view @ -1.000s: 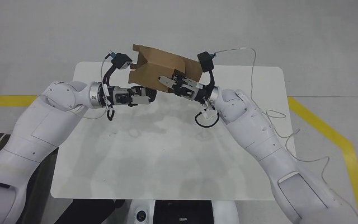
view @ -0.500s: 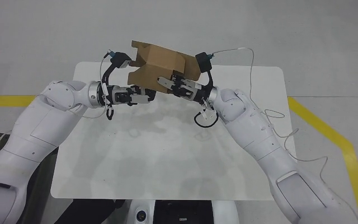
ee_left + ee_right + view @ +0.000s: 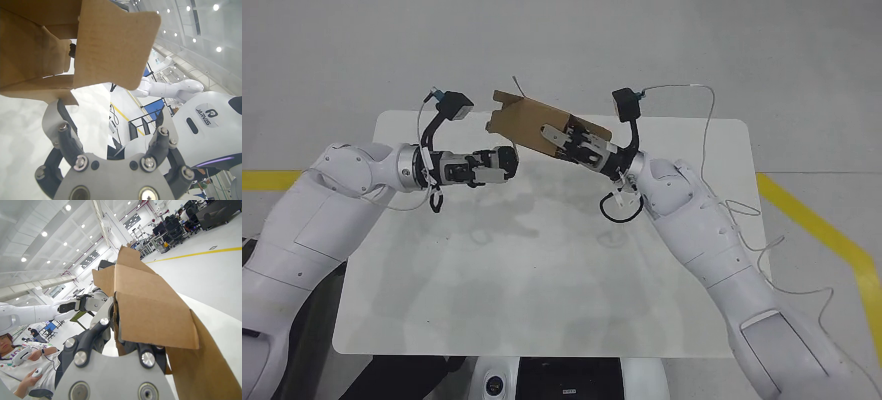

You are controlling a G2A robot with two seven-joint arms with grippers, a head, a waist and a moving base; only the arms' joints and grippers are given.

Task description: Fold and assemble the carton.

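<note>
A white table (image 3: 542, 300) stands on a pale grey floor. The brown carton (image 3: 532, 118), partly unfolded with loose flaps, hangs tilted in the air over the table's far edge. The right gripper (image 3: 557, 140) pinches one carton wall between its fingers (image 3: 102, 315). The left gripper (image 3: 507, 162) sits just beside the carton's lower corner, its jaws spread wide and holding nothing; one fingertip (image 3: 59, 106) lies by a flap edge, though contact cannot be told.

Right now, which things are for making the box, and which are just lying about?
For the job: cardboard carton, right end effector gripping it, left end effector open beside it.
Just there: white table, yellow floor stripe.
</note>
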